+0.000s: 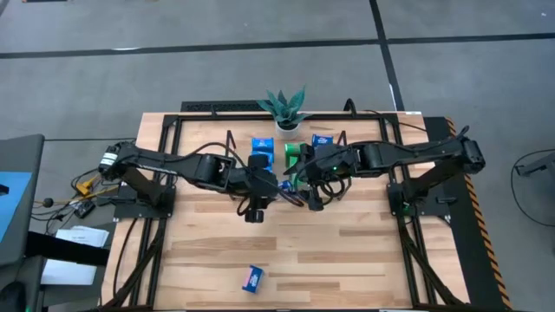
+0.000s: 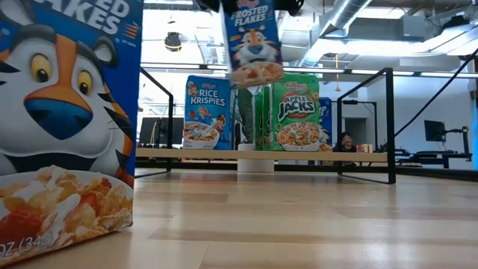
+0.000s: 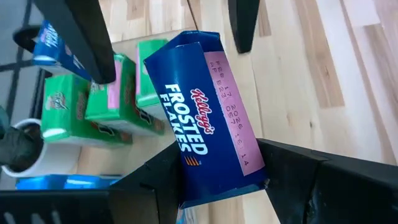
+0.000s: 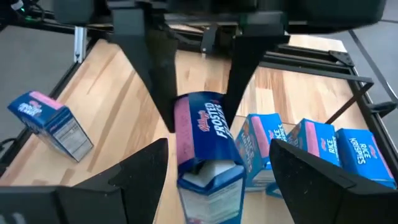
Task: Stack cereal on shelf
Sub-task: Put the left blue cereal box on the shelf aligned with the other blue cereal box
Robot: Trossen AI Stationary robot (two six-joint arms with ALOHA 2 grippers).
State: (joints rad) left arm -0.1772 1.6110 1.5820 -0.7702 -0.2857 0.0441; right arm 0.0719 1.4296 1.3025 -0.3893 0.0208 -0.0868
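Observation:
A blue Frosted Flakes box (image 2: 254,45) hangs lifted clear in front of the shelf (image 2: 358,157), a light-wood board in a black wire frame. My left gripper (image 3: 217,158) is shut on this box (image 3: 208,118). My right gripper (image 4: 217,158) faces it from the other side, open, one finger on either side of the box (image 4: 205,140) with a gap to each. Upright on the shelf stand a blue Rice Krispies box (image 2: 207,112) and green Apple Jacks boxes (image 2: 295,112). Both grippers meet mid-table (image 1: 286,185). My left gripper pinches the Frosted Flakes box between its two fingers (image 3: 292,171) at the end nearest the wrist (image 3: 249,168), one finger on each of two opposite sides. In the low view the box hangs upright below the fingers, clear of the table.
Another blue cereal box (image 1: 252,277) lies on the slatted tabletop near its near edge and fills the left of the low view (image 2: 67,119). A potted plant (image 1: 286,108) stands behind the shelf. More blue boxes (image 4: 336,146) sit close beside the held box. Bare wood lies between.

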